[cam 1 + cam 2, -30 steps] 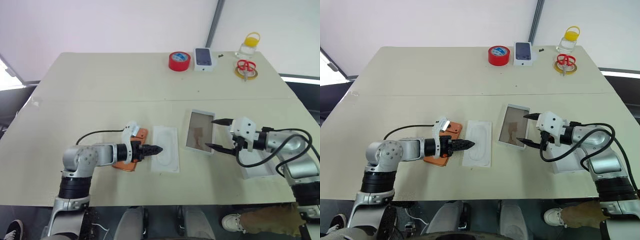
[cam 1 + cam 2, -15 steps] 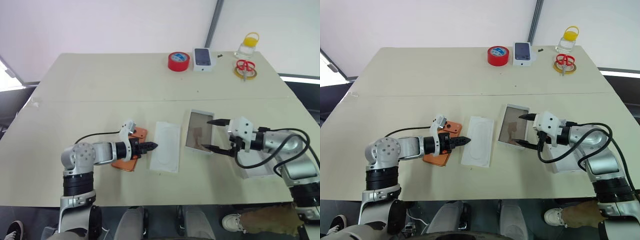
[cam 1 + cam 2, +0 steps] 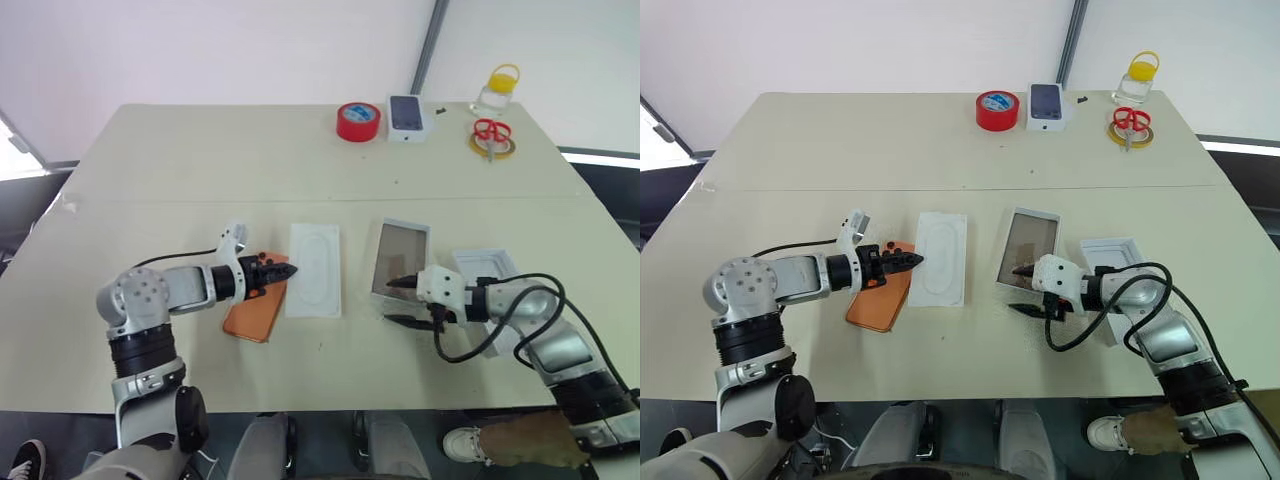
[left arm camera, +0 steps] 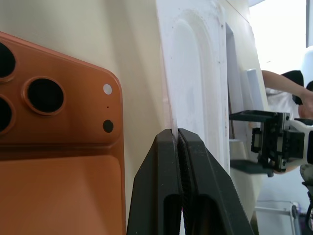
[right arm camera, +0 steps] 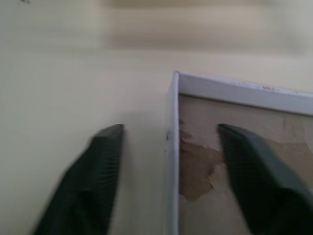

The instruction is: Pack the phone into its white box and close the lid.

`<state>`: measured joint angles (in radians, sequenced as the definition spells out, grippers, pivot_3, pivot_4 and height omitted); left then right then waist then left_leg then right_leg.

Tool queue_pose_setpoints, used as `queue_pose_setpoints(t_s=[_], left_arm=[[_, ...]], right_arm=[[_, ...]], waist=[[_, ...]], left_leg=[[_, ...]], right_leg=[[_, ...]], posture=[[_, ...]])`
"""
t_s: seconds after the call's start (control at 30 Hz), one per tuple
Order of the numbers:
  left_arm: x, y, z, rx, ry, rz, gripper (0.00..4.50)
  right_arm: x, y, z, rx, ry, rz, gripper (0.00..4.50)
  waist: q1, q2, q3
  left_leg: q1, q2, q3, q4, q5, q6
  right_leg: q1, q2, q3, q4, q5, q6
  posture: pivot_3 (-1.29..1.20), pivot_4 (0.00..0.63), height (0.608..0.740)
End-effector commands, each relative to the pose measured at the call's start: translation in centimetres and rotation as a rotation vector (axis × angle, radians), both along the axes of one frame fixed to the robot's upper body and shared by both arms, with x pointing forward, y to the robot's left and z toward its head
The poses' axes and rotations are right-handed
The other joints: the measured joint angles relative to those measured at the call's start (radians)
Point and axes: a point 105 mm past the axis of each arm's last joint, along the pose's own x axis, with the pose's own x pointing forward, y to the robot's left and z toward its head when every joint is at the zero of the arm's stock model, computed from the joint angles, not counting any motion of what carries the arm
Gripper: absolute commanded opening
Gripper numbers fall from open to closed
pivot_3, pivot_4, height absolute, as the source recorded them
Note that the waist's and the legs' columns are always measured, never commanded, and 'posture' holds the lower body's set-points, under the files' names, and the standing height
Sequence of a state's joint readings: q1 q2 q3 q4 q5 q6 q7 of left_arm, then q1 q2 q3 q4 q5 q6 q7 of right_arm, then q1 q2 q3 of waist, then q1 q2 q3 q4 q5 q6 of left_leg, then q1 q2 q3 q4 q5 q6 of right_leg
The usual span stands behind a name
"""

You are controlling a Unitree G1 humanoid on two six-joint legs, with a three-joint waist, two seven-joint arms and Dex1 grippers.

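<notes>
**Card dragged aside, right tool dropped to the box's near corner**

Since 1 second ago the flat white card (image 3: 314,283) has slid toward the robot's left and now sits clear of the white box (image 3: 401,262), while the right tool (image 3: 401,302) has come down from beside the box's right edge to its near corner. The lid (image 3: 487,276), earlier hidden under that arm, now lies exposed on the desk (image 3: 200,160), open side up, just right of the box.

The left tool (image 3: 287,269) is closed on the thin edge of the card; its wrist view shows both fingers (image 4: 161,196) pressed together with the card's rim between them. The right tool's fingers stand apart, straddling the box's corner wall, 1 inside over the brownish floor and 1 outside; no contact can be made out.

The phone (image 3: 255,308) lies back-up on the desk beneath the left tool, its long axis running away from the robot and tilted slightly right, with 3 lenses at its far end. Box and card lie with their long axes roughly the same way.

Counted: 1 phone, 1 white box, 1 lid, 1 card. At the far edge stand 1 red tape roll (image 3: 358,121), 1 small printed box (image 3: 407,117), 1 yellow-lidded jar (image 3: 497,90) and 1 pair of red scissors (image 3: 491,133).
</notes>
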<state>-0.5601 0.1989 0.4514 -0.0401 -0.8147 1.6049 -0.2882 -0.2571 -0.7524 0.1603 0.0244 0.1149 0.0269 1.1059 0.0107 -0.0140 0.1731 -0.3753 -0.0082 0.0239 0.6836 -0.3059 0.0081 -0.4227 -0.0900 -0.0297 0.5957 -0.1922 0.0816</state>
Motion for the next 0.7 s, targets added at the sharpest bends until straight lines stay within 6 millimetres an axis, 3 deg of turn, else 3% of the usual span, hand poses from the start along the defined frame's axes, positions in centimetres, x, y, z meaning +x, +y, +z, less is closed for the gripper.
queue_pose_setpoints(t_s=[0.03,0.1,0.13,0.33,0.5,0.7], left_arm=[[0.7,0.2,1.9,-0.031,-0.065,0.026,0.00],[1.0,-0.1,3.1,-0.103,-0.087,0.019,0.00],[1.0,-0.4,3.7,-0.129,-0.103,0.004,0.00],[1.1,-0.6,4.5,-0.154,-0.109,-0.022,0.00],[0.9,-1.1,3.5,-0.105,-0.083,-0.031,0.00],[0.6,-2.2,2.6,-0.084,-0.059,-0.033,0.00]], right_arm=[[0.1,0.2,0.9,0.011,-0.029,0.022,1.02],[0.1,0.7,1.1,0.044,-0.022,0.023,0.08],[0.1,0.9,1.2,0.053,-0.017,0.025,0.03],[-0.5,2.5,1.1,0.066,-0.016,0.093,0.03],[-2.0,5.0,0.7,0.074,-0.007,0.217,0.03],[-2.2,5.9,1.1,0.081,-0.037,0.244,0.03]], waist=[[0.000,0.000,0.000],[0.001,-0.001,0.001],[0.001,-0.001,0.001],[-0.001,-0.001,0.001],[-0.004,-0.001,0.001],[0.002,-0.002,0.001]], left_leg=[[0.000,0.000,0.000,0.000,0.000,0.000],[0.000,0.000,0.000,0.000,0.000,0.000],[0.000,0.000,0.000,0.000,0.000,0.000],[0.000,0.000,0.000,0.000,0.000,0.000],[0.000,0.000,0.000,0.000,0.000,0.000],[0.000,0.000,0.000,0.000,0.001,-0.002]], right_leg=[[0.000,0.000,0.000,0.000,0.000,0.000],[0.000,0.000,0.000,0.000,0.000,0.000],[0.000,0.000,0.000,0.000,0.000,0.000],[0.000,0.000,0.000,0.000,0.001,0.002],[0.000,0.001,0.000,0.000,0.001,0.003],[0.000,0.000,0.000,0.000,0.002,0.002]], posture=[[0.00,0.150,0.740],[0.00,0.150,0.740],[0.00,0.150,0.740],[0.00,0.150,0.740],[0.00,0.150,0.740],[0.00,0.150,0.740]])
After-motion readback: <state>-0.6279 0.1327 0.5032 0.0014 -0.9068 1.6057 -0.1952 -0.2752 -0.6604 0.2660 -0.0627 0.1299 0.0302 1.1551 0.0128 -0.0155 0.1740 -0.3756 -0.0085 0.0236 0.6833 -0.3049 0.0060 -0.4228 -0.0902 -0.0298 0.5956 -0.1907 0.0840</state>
